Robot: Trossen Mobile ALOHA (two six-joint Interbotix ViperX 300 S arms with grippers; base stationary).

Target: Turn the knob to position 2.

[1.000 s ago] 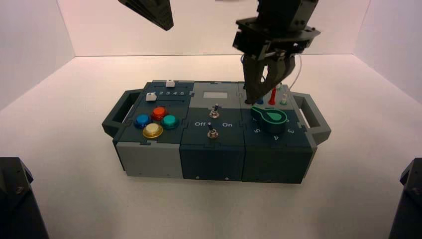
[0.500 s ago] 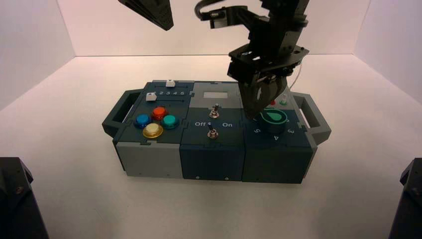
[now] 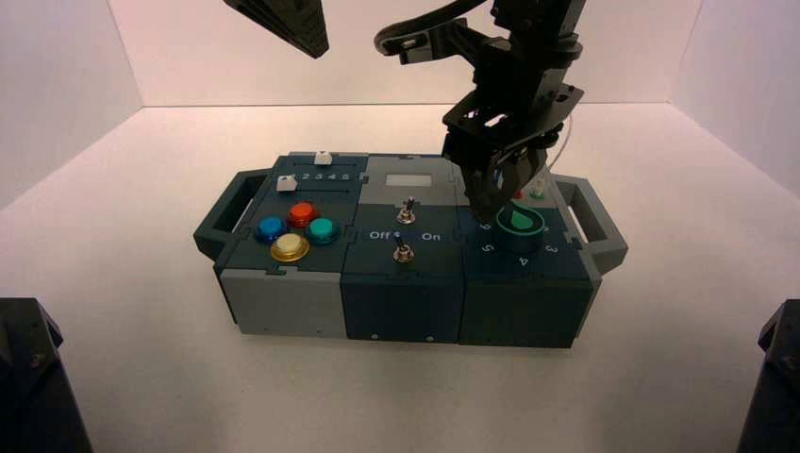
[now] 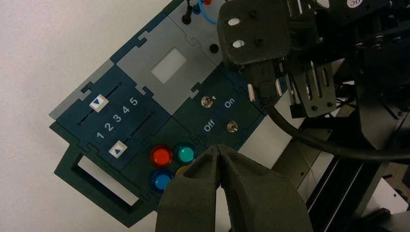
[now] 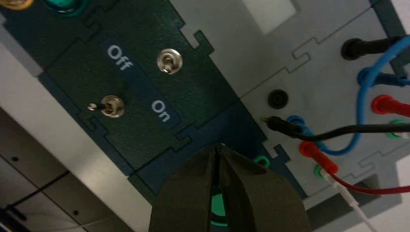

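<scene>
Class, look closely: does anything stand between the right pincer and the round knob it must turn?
Nothing visible does: the right pincer hovers right at the knob, over the box's right-hand dark panel. Whether they touch cannot be told.

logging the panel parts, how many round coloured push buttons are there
4, all on the box's left section: red at the back, blue on the left, teal on the right, yellow in front. None looks hidden in the high view.
</scene>
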